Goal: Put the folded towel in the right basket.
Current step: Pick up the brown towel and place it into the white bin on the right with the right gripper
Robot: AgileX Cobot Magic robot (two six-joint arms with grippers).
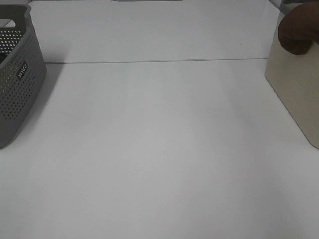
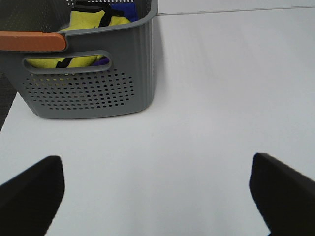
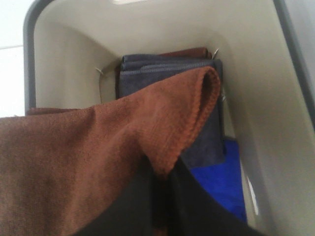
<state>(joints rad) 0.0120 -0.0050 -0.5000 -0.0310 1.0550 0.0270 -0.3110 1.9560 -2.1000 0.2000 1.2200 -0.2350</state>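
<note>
A folded brown towel [image 3: 88,152] hangs from my right gripper [image 3: 160,196], whose fingers are closed on its edge. It is held over the open top of the beige right basket [image 3: 64,73]. The high view shows the brown towel [image 1: 299,30] at the top rim of the beige basket [image 1: 294,94] at the right edge. Inside the basket lie a folded dark grey towel [image 3: 167,73] and a blue cloth [image 3: 221,182]. My left gripper [image 2: 157,196] is open and empty above the white table, near the grey left basket [image 2: 88,88].
The grey perforated basket [image 1: 17,79] stands at the left edge of the high view. It holds yellow and blue items [image 2: 91,22] and has an orange handle [image 2: 32,41]. A seam [image 1: 149,62] runs across the white table.
</note>
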